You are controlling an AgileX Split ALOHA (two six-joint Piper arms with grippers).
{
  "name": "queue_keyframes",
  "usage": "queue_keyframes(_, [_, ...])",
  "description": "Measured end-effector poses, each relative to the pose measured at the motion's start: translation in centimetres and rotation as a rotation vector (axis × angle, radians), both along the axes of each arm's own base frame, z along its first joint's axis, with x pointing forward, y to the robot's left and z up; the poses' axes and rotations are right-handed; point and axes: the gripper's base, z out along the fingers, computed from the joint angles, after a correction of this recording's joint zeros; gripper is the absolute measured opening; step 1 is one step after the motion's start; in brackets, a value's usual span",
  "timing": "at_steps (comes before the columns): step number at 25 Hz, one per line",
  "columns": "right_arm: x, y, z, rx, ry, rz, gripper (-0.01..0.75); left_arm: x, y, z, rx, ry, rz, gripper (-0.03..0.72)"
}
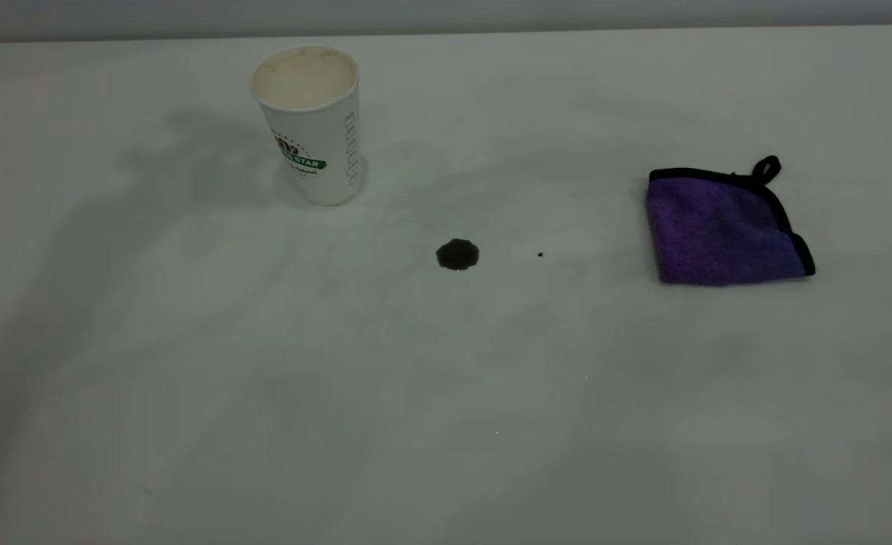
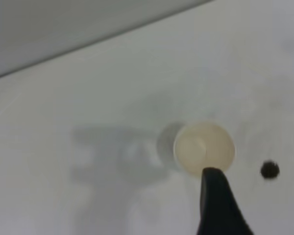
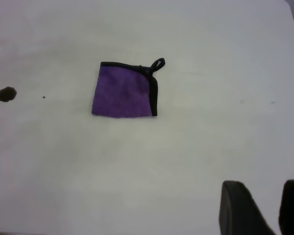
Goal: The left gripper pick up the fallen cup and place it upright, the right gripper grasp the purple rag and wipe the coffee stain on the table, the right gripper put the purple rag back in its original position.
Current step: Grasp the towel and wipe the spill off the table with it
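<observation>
Bare white-grey tabletop [image 1: 385, 424] fills the foreground of the exterior view. Farther back, a small roundish dark brown coffee stain [image 1: 458, 254] sits near the middle, untouched. To its right, well apart, the small purple microfibre rag [image 1: 725, 227] with black edging lies flat, its loop at the far corner. Farthest back on the left, the white ribbed paper cup [image 1: 311, 125] with a green band logo stands upright, mouth up. High above the cup, the left gripper [image 2: 257, 205] shows dark fingers parted and empty. The right gripper [image 3: 264, 210] hangs away from the rag, fingers slightly apart, holding nothing
</observation>
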Motion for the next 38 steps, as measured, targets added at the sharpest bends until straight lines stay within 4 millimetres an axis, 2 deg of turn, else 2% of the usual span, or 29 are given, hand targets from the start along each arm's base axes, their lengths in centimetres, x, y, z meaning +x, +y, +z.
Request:
queue_keyframes(4, [0.0,0.0,0.0,0.0,0.0,0.0,0.238,-6.5,1.5,1.0,0.024,0.04,0.008,0.407])
queue_keyframes(7, [0.0,0.0,0.0,0.0,0.0,0.0,0.238,-11.6,2.6,0.7,0.024,0.075,0.021,0.387])
queue_keyframes(12, [0.0,0.0,0.0,0.0,0.0,0.0,0.238,-18.6,4.0,0.3,0.021,0.063,0.025,0.373])
queue_keyframes(15, [0.0,0.0,0.0,0.0,0.0,0.0,0.238,-22.1,4.8,-0.7,0.019,0.059,0.026,0.373])
queue_keyframes(18, [0.0,0.0,0.0,0.0,0.0,0.0,0.238,-25.5,5.4,-2.7,0.019,0.073,0.026,0.372])
queue_keyframes(23, [0.0,0.0,0.0,0.0,0.0,0.0,0.238,-29.9,6.4,-6.5,0.024,0.098,0.032,0.372])
queue_keyframes(29, [0.0,0.0,0.0,0.0,0.0,0.0,0.238,-34.7,8.1,-10.3,0.0,0.041,0.189,0.372])
queue_keyframes(34, [0.0,0.0,0.0,0.0,0.0,0.0,0.238,-37.6,8.4,-12.0,-0.015,-0.092,0.259,0.372])
queue_keyframes(38, [0.0,0.0,0.0,0.0,0.0,0.0,0.238,-38.8,8.5,-12.7,-0.028,-0.212,0.288,0.372])
